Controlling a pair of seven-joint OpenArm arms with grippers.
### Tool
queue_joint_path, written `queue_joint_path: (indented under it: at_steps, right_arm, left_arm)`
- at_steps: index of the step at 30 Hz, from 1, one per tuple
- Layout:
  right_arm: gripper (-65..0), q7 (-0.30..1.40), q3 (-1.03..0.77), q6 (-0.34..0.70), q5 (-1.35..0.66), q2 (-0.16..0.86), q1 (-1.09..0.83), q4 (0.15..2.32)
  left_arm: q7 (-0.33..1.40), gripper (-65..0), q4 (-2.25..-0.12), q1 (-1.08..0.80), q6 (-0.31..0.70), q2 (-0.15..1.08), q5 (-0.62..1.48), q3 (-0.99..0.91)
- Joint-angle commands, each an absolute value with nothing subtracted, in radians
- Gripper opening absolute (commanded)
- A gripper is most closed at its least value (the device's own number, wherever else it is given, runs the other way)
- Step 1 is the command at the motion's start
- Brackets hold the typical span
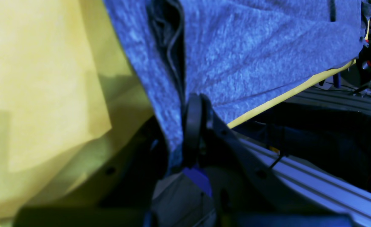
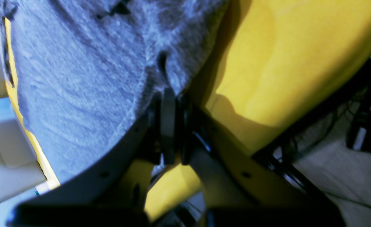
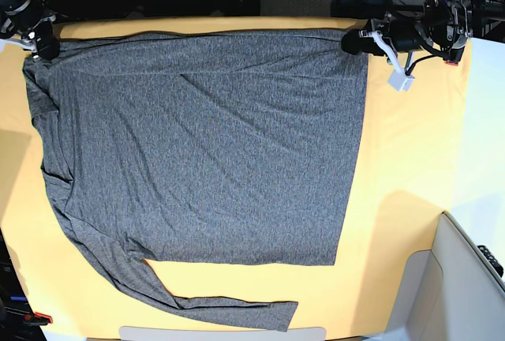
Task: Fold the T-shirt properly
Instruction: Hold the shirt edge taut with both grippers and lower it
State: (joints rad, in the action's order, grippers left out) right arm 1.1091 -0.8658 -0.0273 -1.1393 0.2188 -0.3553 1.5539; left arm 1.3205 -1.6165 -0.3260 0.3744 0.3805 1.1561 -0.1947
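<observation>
grey t-shirt [image 3: 205, 144] pinched at far corners by left gripper [image 3: 353, 42] and right gripper [image 3: 41, 49].

T-shirt [image 3: 205, 144]: heather-grey, mottled knit, no print. Cloth [image 3: 410, 159] covering the desk: plain yellow. Gripper bodies: black.

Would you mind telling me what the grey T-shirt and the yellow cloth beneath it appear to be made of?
T-shirt: likely a thin, soft knit, matte; speckled heather grey, fuzzy up close, and it falls into loose wrinkles.
Yellow cloth: seemingly a smooth, plain fabric, matte; it lies flat with faint creases and no visible weave, so the fibre is unclear.
</observation>
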Motion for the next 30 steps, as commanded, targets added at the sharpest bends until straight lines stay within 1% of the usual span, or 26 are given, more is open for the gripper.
queue_joint_path:
  at_steps: [1, 7, 15, 30]
  right_arm:
    - [-65.0, 1.138, -0.872, -0.059, -1.081, 0.228, -0.361, 1.55]
    - [-65.0, 1.142, -0.872, -0.059, -1.078, 0.225, -0.363, 1.547]
    - [-65.0, 1.145, -0.871, -0.054, -0.99, 0.217, -0.363, 1.547]
    - [-65.0, 1.145, -0.871, -0.054, -0.983, 0.209, -0.372, 1.547]
  left_arm:
    - [1.323, -64.5, -1.632, -0.323, 0.375, 0.397, 1.164, -0.202]
    - [1.323, -64.5, -1.632, -0.326, 0.375, 0.397, 1.164, -0.202]
    - [1.323, -64.5, -1.632, -0.352, 0.375, 0.394, 1.164, -0.237]
    - [1.323, -64.5, -1.632, -0.357, 0.375, 0.394, 1.164, -0.237]
